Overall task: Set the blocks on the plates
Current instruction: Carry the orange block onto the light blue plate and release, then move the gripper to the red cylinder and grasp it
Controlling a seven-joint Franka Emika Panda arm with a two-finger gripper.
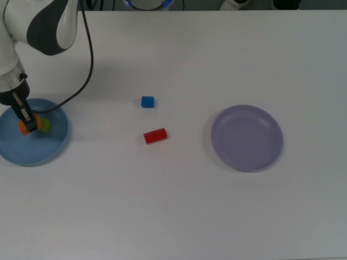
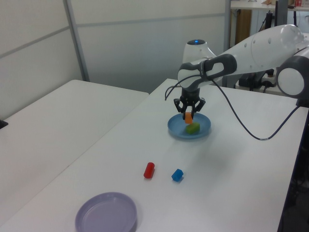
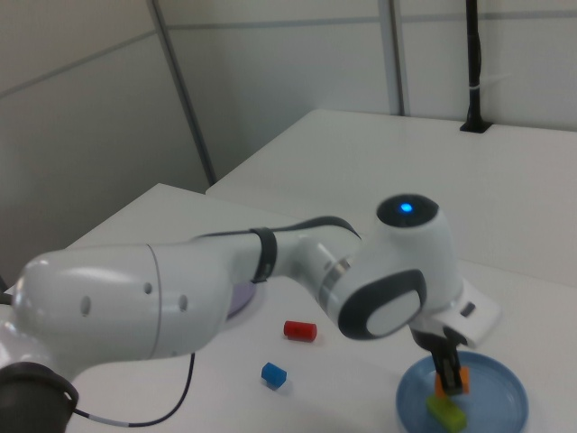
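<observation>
No readable writing or brand marks anywhere. Top view, left to right: tool [image 1: 26, 120] clamped on orange block [image 1: 24, 127], held over light blue plate [image 1: 51, 149] at counter's [image 1: 179, 211] 9 o'clock. Green block [image 1: 45, 126] on same plate, half hidden here; left view shows it whole [image 2: 192, 128], below raised orange block [image 2: 189, 117]. Blue cube [image 1: 147, 101] at centre's 11 o'clock, red block [image 1: 155, 136] near centre. Lavender plate [image 1: 246, 137] at 3 o'clock, bare; mostly hidden behind arm in right view.

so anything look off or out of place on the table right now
Nothing stands out. The gripper holds the orange block over the blue plate, where the green block lies. The red block and blue cube lie on the table, and the purple plate is empty.
</observation>
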